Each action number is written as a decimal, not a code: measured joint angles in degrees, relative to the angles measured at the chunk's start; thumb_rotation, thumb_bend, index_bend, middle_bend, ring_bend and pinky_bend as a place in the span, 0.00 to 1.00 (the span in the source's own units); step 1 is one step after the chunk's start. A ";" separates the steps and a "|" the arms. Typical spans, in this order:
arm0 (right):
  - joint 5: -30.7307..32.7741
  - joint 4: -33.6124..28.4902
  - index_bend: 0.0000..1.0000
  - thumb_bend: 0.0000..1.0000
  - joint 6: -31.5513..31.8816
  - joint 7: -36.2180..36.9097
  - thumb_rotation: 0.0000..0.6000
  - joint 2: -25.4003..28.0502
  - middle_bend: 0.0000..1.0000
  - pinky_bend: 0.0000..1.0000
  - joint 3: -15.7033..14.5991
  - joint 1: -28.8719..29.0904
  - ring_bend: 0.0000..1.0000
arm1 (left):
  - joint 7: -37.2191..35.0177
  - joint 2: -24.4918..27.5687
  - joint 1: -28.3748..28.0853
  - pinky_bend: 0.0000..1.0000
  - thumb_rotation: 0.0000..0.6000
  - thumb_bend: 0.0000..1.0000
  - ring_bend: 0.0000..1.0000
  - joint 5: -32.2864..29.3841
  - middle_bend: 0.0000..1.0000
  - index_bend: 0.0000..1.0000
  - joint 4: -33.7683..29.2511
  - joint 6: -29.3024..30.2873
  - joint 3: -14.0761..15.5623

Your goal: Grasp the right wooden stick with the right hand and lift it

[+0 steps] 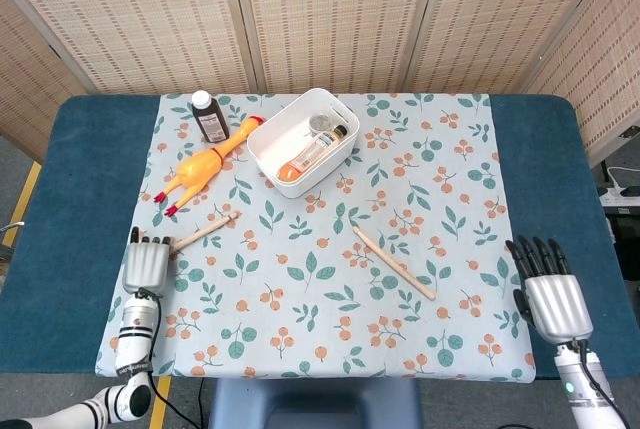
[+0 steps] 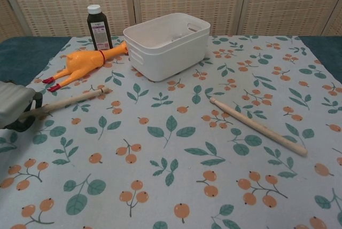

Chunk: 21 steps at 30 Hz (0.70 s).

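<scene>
The right wooden stick (image 1: 393, 262) lies flat and diagonal on the floral cloth, right of centre; the chest view shows the same right stick (image 2: 257, 126) with nothing touching it. My right hand (image 1: 553, 294) hovers at the cloth's right edge, fingers straight and apart, empty, well to the right of the stick. It is out of the chest view. My left hand (image 1: 147, 264) sits at the cloth's left edge and holds the near end of the left wooden stick (image 1: 205, 231). In the chest view the left hand (image 2: 13, 111) covers that end of the left stick (image 2: 69, 102).
A white bin (image 1: 303, 141) holding small items stands at the back centre. To its left lie a yellow rubber chicken (image 1: 208, 162) and a dark brown bottle (image 1: 209, 116). The cloth (image 1: 300, 299) covers a blue table (image 1: 70, 199) before woven screens.
</scene>
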 measured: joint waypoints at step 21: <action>14.57 -2.92 0.19 0.41 -11.85 -12.83 1.00 -9.94 0.22 0.00 5.21 8.87 0.02 | -29.52 8.74 6.09 0.18 1.00 0.60 0.51 17.28 0.89 0.84 -0.47 12.73 4.70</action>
